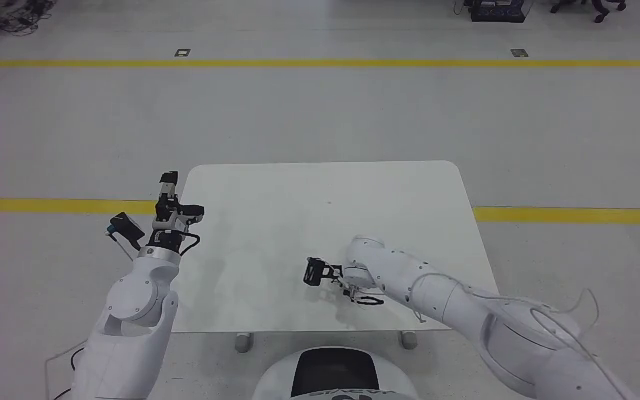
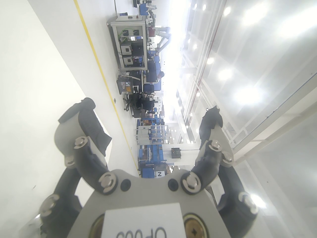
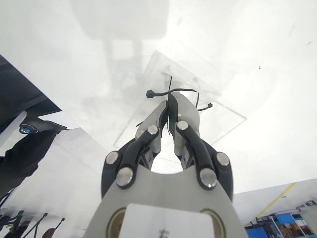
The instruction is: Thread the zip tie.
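Black zip tie (image 3: 183, 89) is pinched between the closed fingers of the right gripper (image 3: 169, 100). A thin strand of it runs up through the fingertips. A curved length crosses just beyond them, with a small square head at one end. It is unclear whether the strand and the curved length are one tie.

The tie hangs over a clear plastic plate (image 3: 223, 122) that lies flat on the white table (image 1: 300, 190). Whether it touches the plate cannot be made out.

From above, the right gripper (image 1: 316, 272) sits over the near middle of the table, a little right of centre and pointing almost straight down. The left gripper (image 2: 148, 107) is at the table's left edge (image 1: 176, 205), well apart from the tie. Its fingers are spread wide with nothing between them, and it points toward the far side.
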